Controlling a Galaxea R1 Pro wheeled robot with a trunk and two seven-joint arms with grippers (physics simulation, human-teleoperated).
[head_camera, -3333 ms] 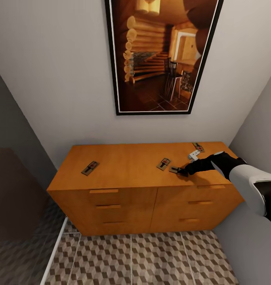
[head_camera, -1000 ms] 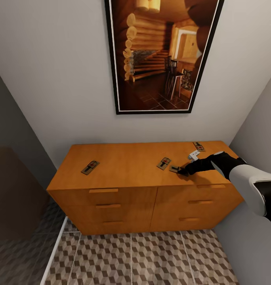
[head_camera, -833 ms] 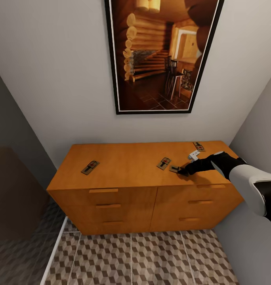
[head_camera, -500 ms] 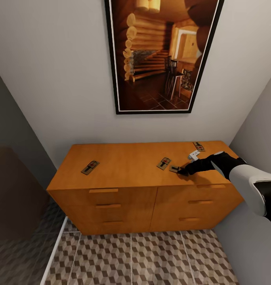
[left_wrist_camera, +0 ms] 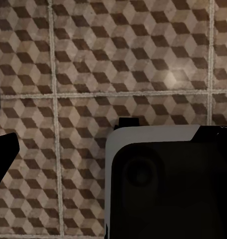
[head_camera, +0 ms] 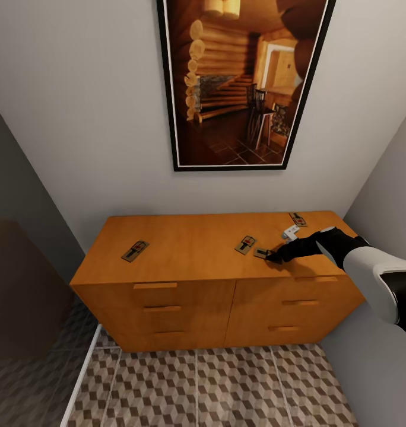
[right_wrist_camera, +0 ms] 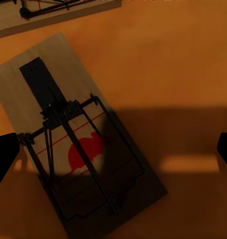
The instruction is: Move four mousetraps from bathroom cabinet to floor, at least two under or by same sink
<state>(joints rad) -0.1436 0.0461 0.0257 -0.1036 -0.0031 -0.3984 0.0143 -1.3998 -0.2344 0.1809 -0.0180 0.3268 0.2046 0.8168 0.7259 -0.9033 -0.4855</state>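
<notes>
- The right gripper [head_camera: 273, 258] has its two dark fingers spread wide apart. In the right wrist view one fingertip [right_wrist_camera: 4, 157] is at 9 o'clock and the other is at 3 o'clock, and nothing is between them yet.
- A mousetrap [right_wrist_camera: 78, 142] lies flat on the cabinet top [right_wrist_camera: 183, 64], right under those fingers. It sits a bit nearer the 9 o'clock finger.
- Its long side runs from 11 o'clock to 5 o'clock in that view, so it lies slanted across the gap, not straight.
- From the head view, this trap [head_camera: 262, 253] is at the very tip of the right hand, toward 9 o'clock from it.
- Three more traps are on the cabinet [head_camera: 185, 296]: one just beside it [head_camera: 246, 244], one farther back at 1 o'clock [head_camera: 297, 220], and one well apart at the left end [head_camera: 135, 251].
- The right arm is the near one. I think it must go down and pinch across the short side of the board.
- The left gripper [left_wrist_camera: 4, 159] hangs over the tiled floor [left_wrist_camera: 93, 59]. I cannot tell if it is open or closed.
</notes>
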